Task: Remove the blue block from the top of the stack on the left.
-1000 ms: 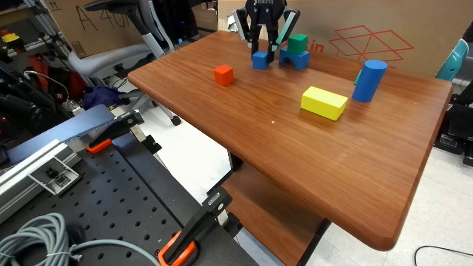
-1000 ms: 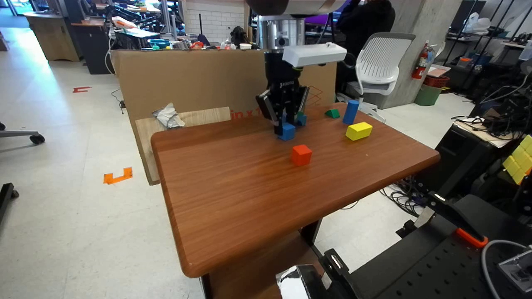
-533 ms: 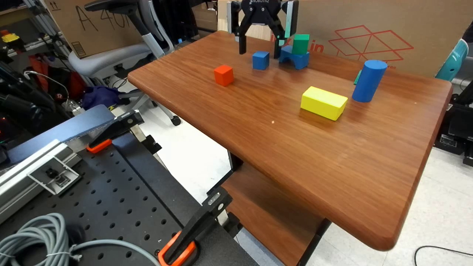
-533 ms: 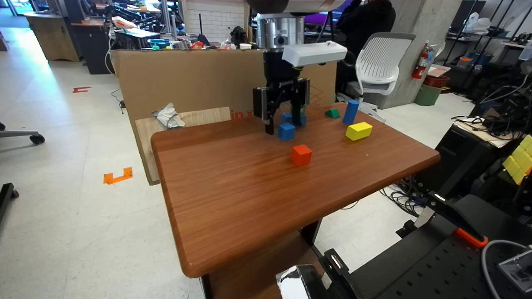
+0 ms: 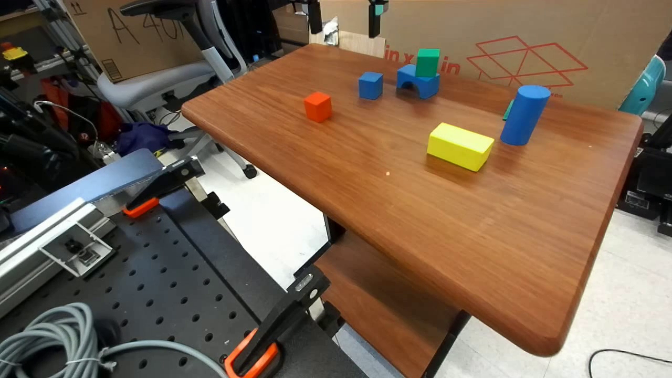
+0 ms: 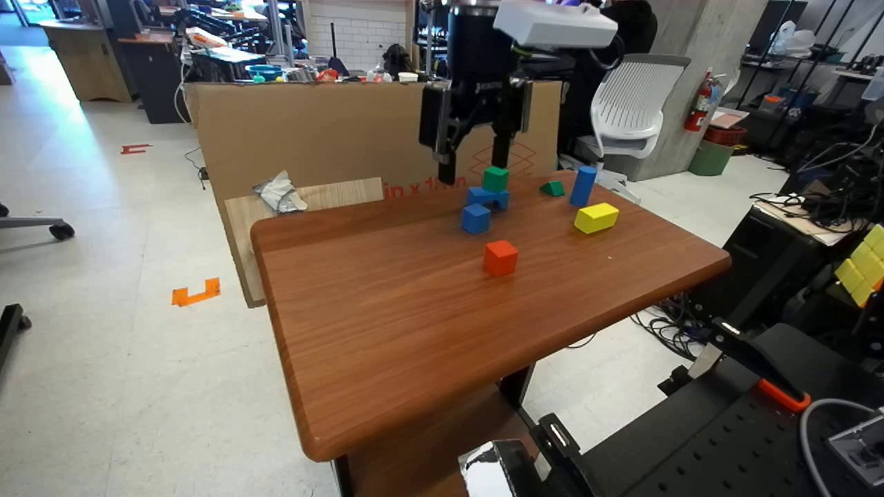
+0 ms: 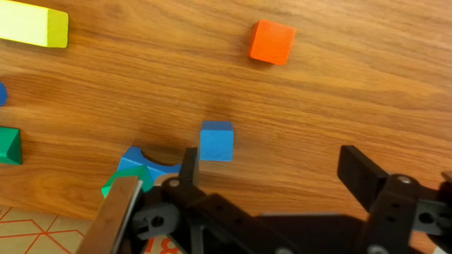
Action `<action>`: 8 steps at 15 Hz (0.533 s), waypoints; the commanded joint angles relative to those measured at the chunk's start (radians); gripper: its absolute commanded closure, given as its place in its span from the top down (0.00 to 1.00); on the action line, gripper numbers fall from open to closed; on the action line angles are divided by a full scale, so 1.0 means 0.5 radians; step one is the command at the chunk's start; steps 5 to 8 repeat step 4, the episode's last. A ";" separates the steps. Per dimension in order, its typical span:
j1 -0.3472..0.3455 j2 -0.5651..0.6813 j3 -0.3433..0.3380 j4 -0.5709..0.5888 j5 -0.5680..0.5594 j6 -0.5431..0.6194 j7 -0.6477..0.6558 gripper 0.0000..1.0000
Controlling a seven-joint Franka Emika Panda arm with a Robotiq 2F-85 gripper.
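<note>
Brown cardboard (image 6: 311,131) stands behind the wooden tabletop (image 5: 472,220). Above the back part of it, the hand (image 6: 474,172) hangs in the air, its two fingers (image 6: 447,169) spread wide with nothing between them. Well below the fingertips, the small blue block (image 5: 370,85) sits flat on the tabletop. Just beside it, with a small gap between, is the stack (image 5: 424,74): a blue arch (image 5: 429,87) with a green block (image 5: 428,62) on top, nearer one end. Farther out, the red cube (image 5: 318,107) sits by itself. Farther still, a long yellow block (image 5: 459,147) lies near a tall blue post (image 5: 525,115), and a green wedge (image 6: 552,188) is close to the post too.

The blue block is already off the stack, so the job looks done to me. The step in hand is most likely the last one: getting the hand out of the way. Next, it should go up and off with its fingers wide and keep away from the green block. One bump could knock that block off the arch. The blue block should not need any more touching.
</note>
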 commanded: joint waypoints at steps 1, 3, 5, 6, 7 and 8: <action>-0.062 -0.276 0.004 -0.211 0.097 0.055 -0.013 1.00; -0.035 -0.181 -0.004 -0.112 0.057 0.023 0.001 1.00; -0.045 -0.216 -0.006 -0.133 0.063 0.023 0.000 1.00; -0.045 -0.216 -0.006 -0.133 0.063 0.023 0.000 1.00; -0.045 -0.216 -0.006 -0.133 0.063 0.023 0.000 1.00; -0.045 -0.216 -0.006 -0.133 0.063 0.023 0.000 1.00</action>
